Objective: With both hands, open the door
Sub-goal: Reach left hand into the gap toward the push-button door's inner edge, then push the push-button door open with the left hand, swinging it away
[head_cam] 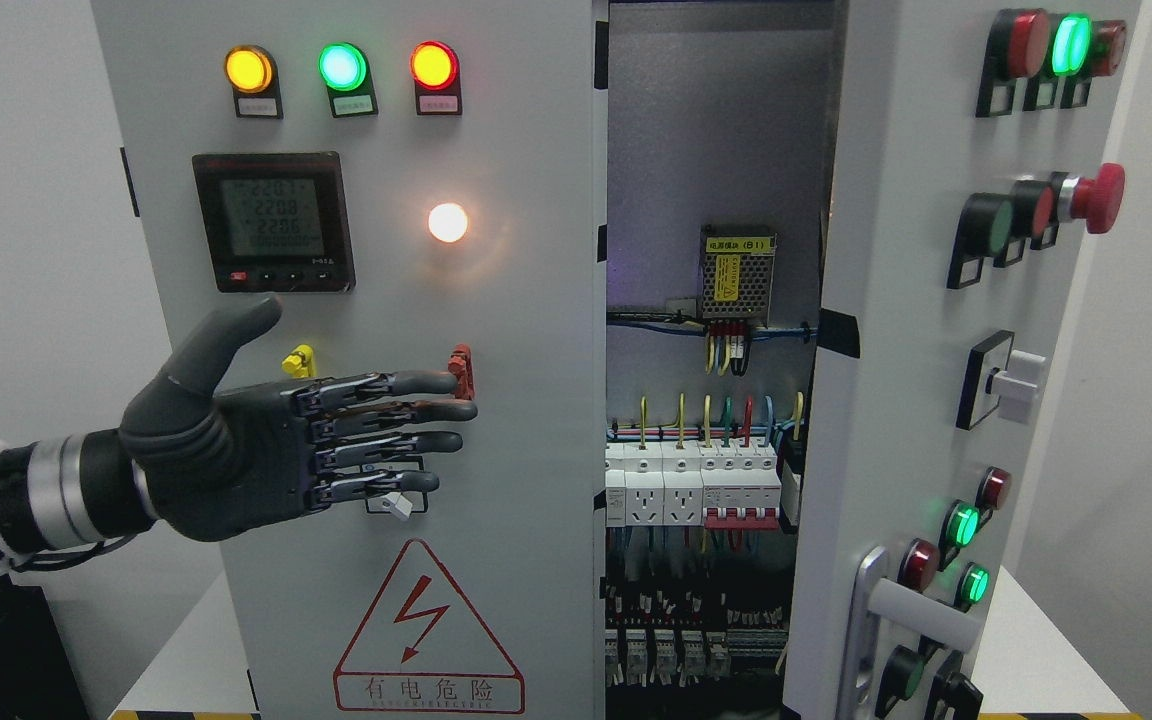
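Observation:
A grey electrical cabinet fills the head view. Its left door (pixel 496 330) is closed, with a meter (pixel 272 222), four lit lamps and small red (pixel 460 368) and yellow (pixel 298 361) switches. The right door (pixel 896 300) stands swung outward, edge-on, showing wiring and breakers (pixel 696 480) inside. A silver handle (pixel 911 615) sits low on the right door. My left hand (pixel 356 440) hovers flat in front of the left door, fingers stretched toward the red switch, holding nothing. My right arm is out of view.
The cabinet stands on a white table (pixel 1046 650). The open door carries protruding buttons, a red emergency stop (pixel 1096 197) and a rotary knob (pixel 1014 382). A warning triangle (pixel 426 630) marks the left door. White walls flank both sides.

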`<control>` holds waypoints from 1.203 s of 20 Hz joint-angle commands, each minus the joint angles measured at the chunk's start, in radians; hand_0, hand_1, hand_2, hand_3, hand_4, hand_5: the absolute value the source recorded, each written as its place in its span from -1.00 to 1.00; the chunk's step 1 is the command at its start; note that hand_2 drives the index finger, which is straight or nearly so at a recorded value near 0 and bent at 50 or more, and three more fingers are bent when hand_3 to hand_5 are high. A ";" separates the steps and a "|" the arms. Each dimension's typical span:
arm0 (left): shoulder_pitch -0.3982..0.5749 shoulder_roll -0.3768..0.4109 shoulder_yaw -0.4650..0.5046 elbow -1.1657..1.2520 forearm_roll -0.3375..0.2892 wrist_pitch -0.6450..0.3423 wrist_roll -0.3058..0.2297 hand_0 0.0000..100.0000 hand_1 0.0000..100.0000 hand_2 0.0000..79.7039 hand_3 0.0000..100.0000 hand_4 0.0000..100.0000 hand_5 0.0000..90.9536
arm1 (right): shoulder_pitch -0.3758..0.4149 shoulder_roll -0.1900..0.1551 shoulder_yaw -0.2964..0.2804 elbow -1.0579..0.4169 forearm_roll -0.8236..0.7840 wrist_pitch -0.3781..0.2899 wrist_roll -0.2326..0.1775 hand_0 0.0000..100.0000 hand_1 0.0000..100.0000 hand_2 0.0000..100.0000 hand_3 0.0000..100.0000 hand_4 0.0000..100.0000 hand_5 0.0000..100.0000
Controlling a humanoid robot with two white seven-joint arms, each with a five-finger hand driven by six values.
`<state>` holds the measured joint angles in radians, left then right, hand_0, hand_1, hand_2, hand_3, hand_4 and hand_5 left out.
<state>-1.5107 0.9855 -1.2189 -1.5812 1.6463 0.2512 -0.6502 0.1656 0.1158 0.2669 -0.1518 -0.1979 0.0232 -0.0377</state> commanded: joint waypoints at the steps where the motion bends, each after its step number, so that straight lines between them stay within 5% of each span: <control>1: -0.075 -0.228 -0.122 0.035 0.027 0.003 0.012 -1.00 -1.00 -1.00 -1.00 -0.94 -1.00 | 0.000 0.001 0.000 0.000 0.000 0.000 -0.001 -1.00 -1.00 -1.00 -1.00 -1.00 -1.00; 6: -0.078 -0.304 -0.050 0.035 0.027 0.008 0.023 -1.00 -1.00 -1.00 -1.00 -0.94 -1.00 | 0.000 -0.001 0.000 0.000 0.000 0.000 -0.001 -1.00 -1.00 -1.00 -1.00 -1.00 -1.00; 18: -0.068 -0.530 0.068 0.032 0.059 0.040 0.225 -1.00 -1.00 -1.00 -1.00 -0.94 -1.00 | 0.000 -0.001 0.000 0.000 0.000 0.000 -0.001 -1.00 -1.00 -1.00 -1.00 -1.00 -1.00; 24: -0.066 -0.599 0.087 0.032 0.059 0.060 0.254 -1.00 -1.00 -1.00 -1.00 -0.94 -1.00 | 0.000 -0.001 0.000 0.000 0.000 0.000 -0.001 -1.00 -1.00 -1.00 -1.00 -1.00 -1.00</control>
<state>-1.5768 0.5532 -1.1791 -1.5516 1.7022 0.3030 -0.4108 0.1657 0.1160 0.2669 -0.1519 -0.1979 0.0232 -0.0377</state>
